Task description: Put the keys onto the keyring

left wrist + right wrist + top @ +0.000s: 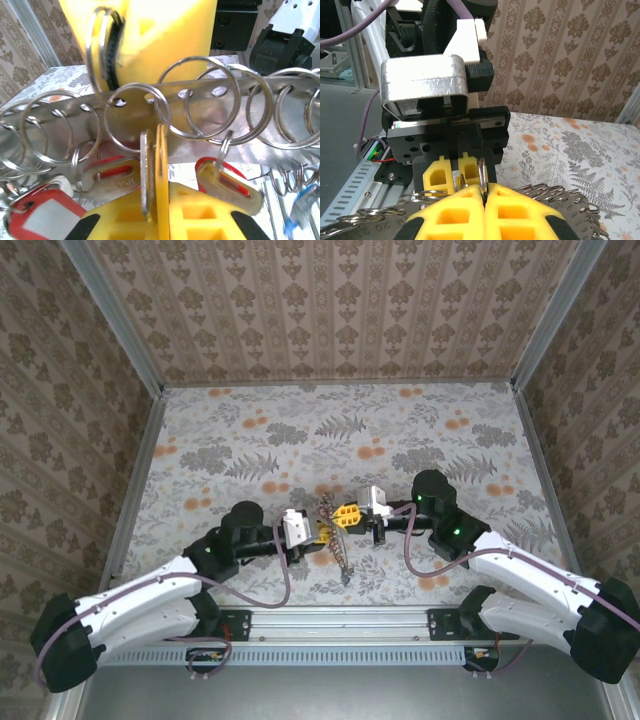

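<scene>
Table (300, 430): floral top; both arms are meeting at its near middle.
Metal strip (125, 125): punched bar, carrying a row of split rings between the grippers.
Right gripper (484, 192): yellow fingers are pressing together, pinching the keyring (482, 175) edge-on.
Left gripper (156, 200): fingers are clamping a yellow-headed key (161, 155) hanging below the strip.
Red-headed keys (227, 187): are hanging from neighbouring rings.

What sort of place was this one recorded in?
Likely a purpose-built robot test booth, not a home: damask-patterned beige wallpaper panels box in a floral-print tabletop, bare aluminium frame posts stand at the corners, and a slotted aluminium mounting rail carries two white robot arms.
</scene>
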